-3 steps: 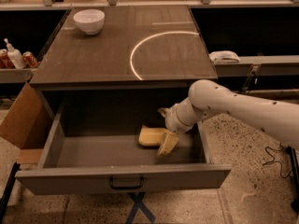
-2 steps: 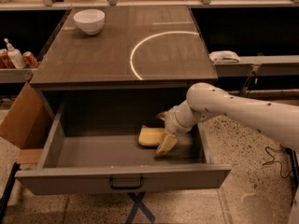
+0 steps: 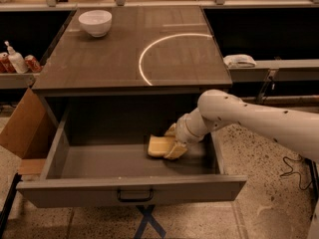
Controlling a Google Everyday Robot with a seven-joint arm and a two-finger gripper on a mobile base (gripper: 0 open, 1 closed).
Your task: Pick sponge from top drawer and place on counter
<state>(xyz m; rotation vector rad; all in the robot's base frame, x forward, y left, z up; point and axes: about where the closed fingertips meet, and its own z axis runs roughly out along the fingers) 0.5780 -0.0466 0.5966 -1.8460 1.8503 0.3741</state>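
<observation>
The top drawer [image 3: 132,189] is pulled out wide, with its dark handle at the front centre. The pale yellow sponge [image 3: 158,146] lies flat on the drawer floor, right of the middle. My gripper [image 3: 173,140] is down inside the drawer at the sponge's right end. It is closing, with one cream finger behind the sponge and one in front of it. The sponge's right end is hidden behind the near finger [image 3: 176,151]. The counter [image 3: 99,59] above the drawer is dark wood grain with a thin white arc [image 3: 142,66].
A white bowl [image 3: 95,22] stands at the counter's back left corner. A cardboard box [image 3: 25,128] leans against the drawer's left side. Bottles and cans [image 3: 15,61] sit on a shelf at left. A white object [image 3: 239,60] lies on the right shelf.
My gripper has shifted slightly left, closer around the sponge's right end. The sponge and the drawer have not moved.
</observation>
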